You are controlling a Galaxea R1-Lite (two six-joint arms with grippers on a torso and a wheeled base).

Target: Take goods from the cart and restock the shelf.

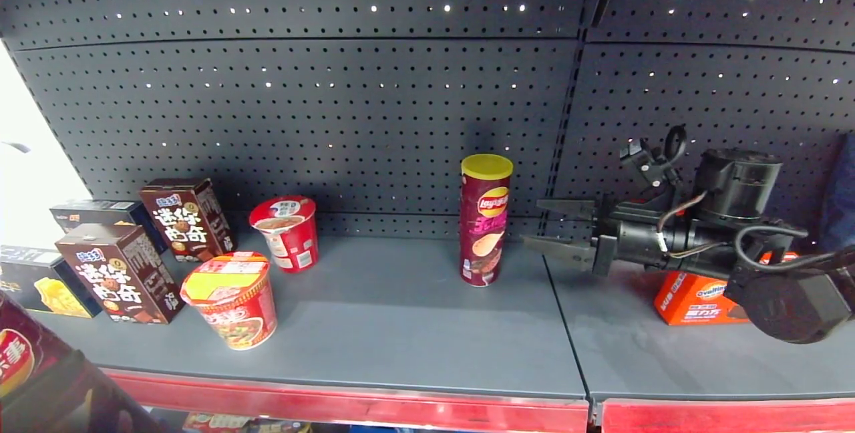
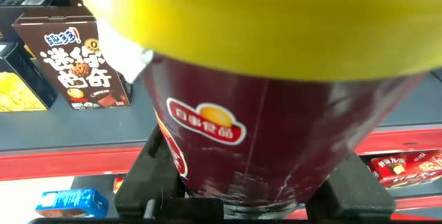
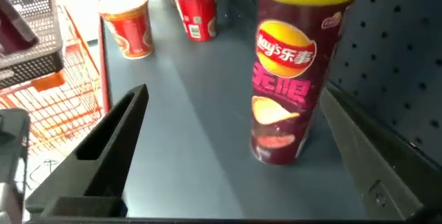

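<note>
Right gripper [image 1: 531, 222] is sitting with its fingers spread wide. The tall maroon cardboard chip tube with the yellow plastic lid [image 1: 485, 219] is standing upright on the grey metal shelf [image 1: 401, 333], just past the fingertips and not touching them. Left gripper [image 2: 248, 193] is clamping a second maroon chip tube [image 2: 276, 127] between its fingers. I'm guessing these tubes are light, stiff but crushable, a bit slick and tippy, so squeezing gently mid-body is looking safest.

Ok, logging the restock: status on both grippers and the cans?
Right gripper open, just short of upright shelf can. Left gripper shut on second can. Cups, boxes well left of it.
</note>
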